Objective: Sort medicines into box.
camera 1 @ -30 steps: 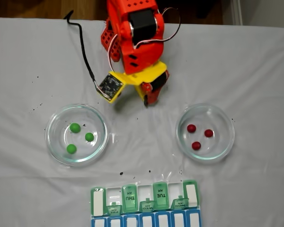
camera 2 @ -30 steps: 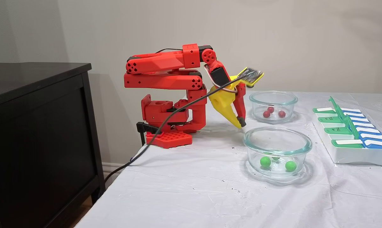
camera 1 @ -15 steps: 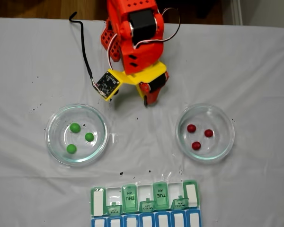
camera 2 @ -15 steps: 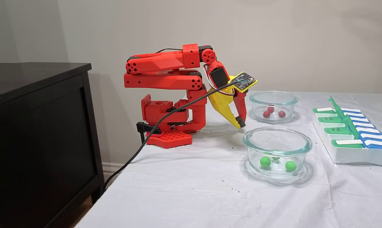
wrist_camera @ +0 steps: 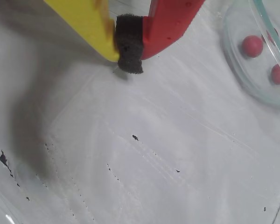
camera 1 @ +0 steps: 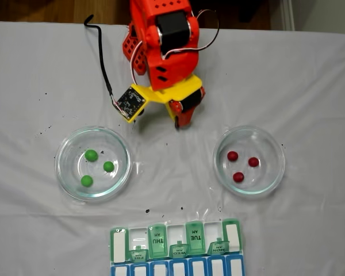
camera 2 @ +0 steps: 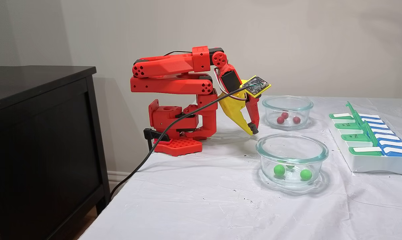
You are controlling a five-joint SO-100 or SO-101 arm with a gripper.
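At the top centre of a fixed view, my red-and-yellow two-finger gripper [camera 1: 177, 122] hangs closed and empty above the white cloth-covered table [camera 1: 310, 80], its yellow finger pressed against the black foam pad of the red one in the wrist view [wrist_camera: 129, 58]. Left of centre, a round clear glass dish [camera 1: 63, 172] holds three small bright green round pills [camera 1: 91, 154]. Right of centre, a second round clear glass dish [camera 1: 276, 172] holds three small dark red round pills [camera 1: 233, 156]. Along the bottom edge sits the rectangular white pill organizer [camera 1: 138, 233], with some translucent green day lids raised and the blue-lidded row nearest the frame's edge.
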